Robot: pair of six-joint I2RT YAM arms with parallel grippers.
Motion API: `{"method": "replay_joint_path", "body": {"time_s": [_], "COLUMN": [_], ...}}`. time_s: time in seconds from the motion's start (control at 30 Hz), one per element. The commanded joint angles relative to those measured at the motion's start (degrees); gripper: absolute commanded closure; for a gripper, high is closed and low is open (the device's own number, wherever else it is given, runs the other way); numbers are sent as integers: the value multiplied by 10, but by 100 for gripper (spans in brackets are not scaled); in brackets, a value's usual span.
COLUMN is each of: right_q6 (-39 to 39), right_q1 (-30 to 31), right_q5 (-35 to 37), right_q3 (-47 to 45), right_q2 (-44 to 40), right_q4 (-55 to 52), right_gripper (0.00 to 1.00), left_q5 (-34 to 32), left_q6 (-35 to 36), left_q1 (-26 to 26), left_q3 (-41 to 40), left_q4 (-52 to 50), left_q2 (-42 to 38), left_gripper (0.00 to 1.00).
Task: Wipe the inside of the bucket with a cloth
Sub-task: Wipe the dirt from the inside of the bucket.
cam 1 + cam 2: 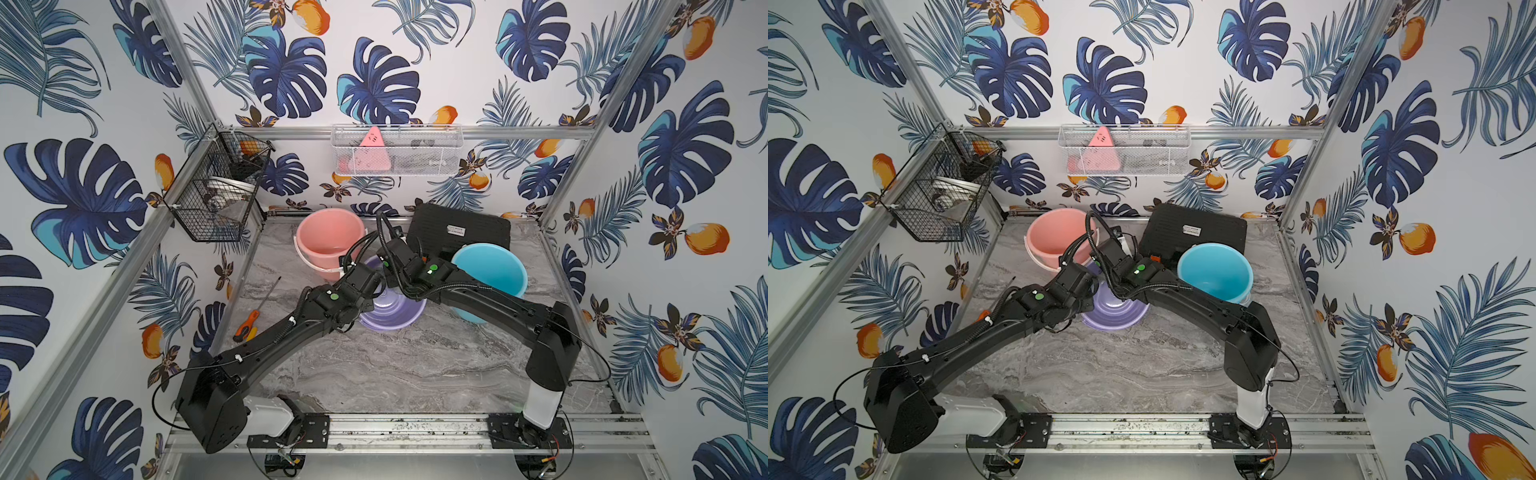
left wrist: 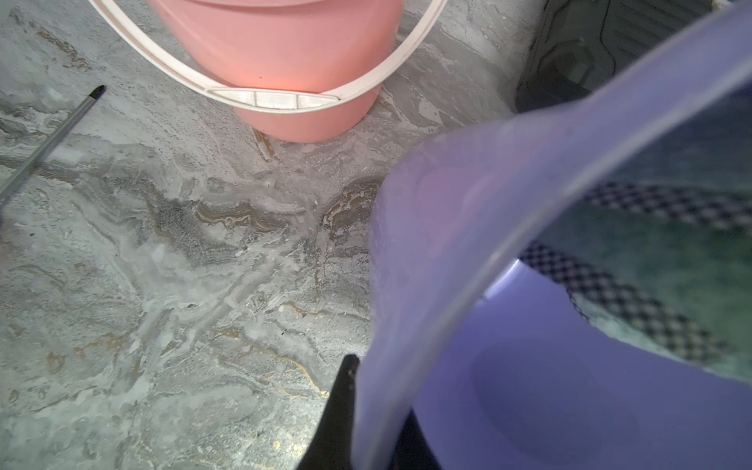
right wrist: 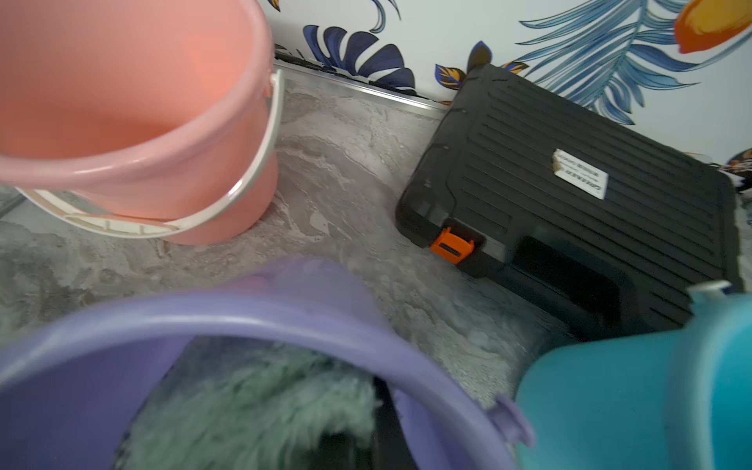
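Purple bucket [image 1: 399, 322], rim pinched in left claw [image 2: 366, 394]; right claw [image 3: 362, 427], seemingly gripping cloth [image 3: 252, 401], should press firmly round the wall.

A pink bucket [image 1: 328, 237] and black case [image 1: 461, 226] stand at the table's [image 1: 395, 365] back. A blue bucket [image 1: 490, 266] sits just beside the case.

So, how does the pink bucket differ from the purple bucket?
The pink bucket looks empty; the purple bucket has the cloth inside. The pink bucket stands free at the back; the left fingers pinch the purple bucket's rim. Both are round plastic buckets.
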Motion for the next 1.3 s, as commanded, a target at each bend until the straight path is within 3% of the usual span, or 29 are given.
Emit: {"method": "replay_joint_path", "body": {"time_s": [0.0,0.37,0.67,0.8,0.93,1.07,1.27], "right_q6": [7,100,144,162,160,166,129], "right_q1": [1,58,96,93,82,30,-46], "right_q5": [42,-82,-274,-258,-193,-162,-155], "right_q3": [-21,-104,-172,-199,-209,-211,-211], "right_q2": [-27,-104,-131,-139,-148,-153,-172], "right_q4": [-56,-122,32,51,6,-51,-39], "right_gripper": [100,100,100,100,100,100,100], "left_q5": [-24,-28,-14,-18,-19,-16,6], "left_q6": [-12,-14,-18,-18,-14,-8,4], "left_q1": [0,0,-1,0,0,0,0], "left_q3": [10,21,7,-1,-5,-6,-8], "left_q4": [-44,-41,-23,-20,-23,-23,-20], "left_q2": [-3,1,-4,-16,-21,-23,-22], "left_gripper": [100,100,100,100,100,100,100]}}
